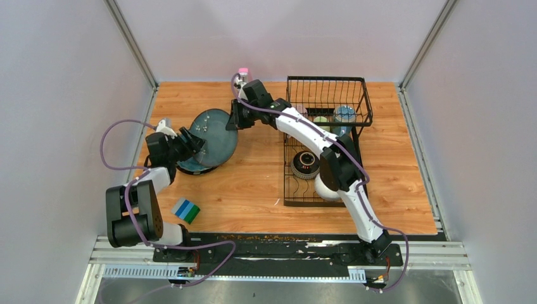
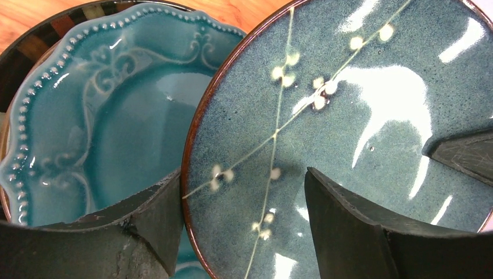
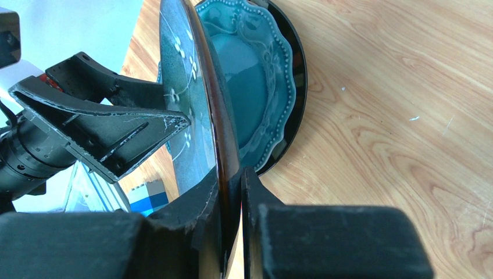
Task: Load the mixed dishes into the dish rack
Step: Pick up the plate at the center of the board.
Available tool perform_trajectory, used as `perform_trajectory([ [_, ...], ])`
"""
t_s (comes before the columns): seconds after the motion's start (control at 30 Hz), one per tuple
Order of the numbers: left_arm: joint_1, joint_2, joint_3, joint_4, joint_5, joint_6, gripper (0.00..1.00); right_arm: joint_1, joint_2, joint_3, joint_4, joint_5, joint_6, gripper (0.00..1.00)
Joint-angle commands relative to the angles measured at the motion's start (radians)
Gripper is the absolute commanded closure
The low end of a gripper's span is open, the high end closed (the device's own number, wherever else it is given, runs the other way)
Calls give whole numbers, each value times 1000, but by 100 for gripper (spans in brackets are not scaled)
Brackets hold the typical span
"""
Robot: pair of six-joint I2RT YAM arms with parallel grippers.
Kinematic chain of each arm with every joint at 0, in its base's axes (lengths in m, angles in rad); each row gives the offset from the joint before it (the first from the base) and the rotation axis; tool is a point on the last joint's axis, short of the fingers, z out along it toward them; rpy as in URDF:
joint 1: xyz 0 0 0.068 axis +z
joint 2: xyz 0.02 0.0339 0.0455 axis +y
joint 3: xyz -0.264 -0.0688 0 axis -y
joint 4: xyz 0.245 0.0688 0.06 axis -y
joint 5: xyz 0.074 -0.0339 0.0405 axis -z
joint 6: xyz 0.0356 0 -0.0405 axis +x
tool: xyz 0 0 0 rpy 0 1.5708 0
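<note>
Blue-grey plate (image 2: 349,116) overlaps teal plate (image 2: 110,122); rim buried in right gripper (image 3: 232,174).

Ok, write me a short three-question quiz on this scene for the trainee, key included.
1. True or false: the right tool is shut on the rim of the flecked plate.
2. Pick one. The left tool is: (a) open, (b) shut on that same plate, (c) shut on nothing.
3. Fill in: the brown bowl sits in the ___.
Key: 1 true; 2 a; 3 rack.
</note>
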State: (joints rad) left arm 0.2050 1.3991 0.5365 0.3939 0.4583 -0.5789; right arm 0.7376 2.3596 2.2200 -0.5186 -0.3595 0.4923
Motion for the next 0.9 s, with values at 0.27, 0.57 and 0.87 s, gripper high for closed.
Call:
perform_trajectory([
  [0.27, -38, -131, 104, -51, 182, 47, 11, 37, -251, -139, 169, -169, 79, 100],
  [0.57, -38, -194, 131, -15, 379, -10, 27, -11, -407, -290, 246, -277, 119, 100],
  [0.87, -38, -263, 166, 64, 559, -96, 56, -74, -530, -470, 348, -408, 165, 100],
])
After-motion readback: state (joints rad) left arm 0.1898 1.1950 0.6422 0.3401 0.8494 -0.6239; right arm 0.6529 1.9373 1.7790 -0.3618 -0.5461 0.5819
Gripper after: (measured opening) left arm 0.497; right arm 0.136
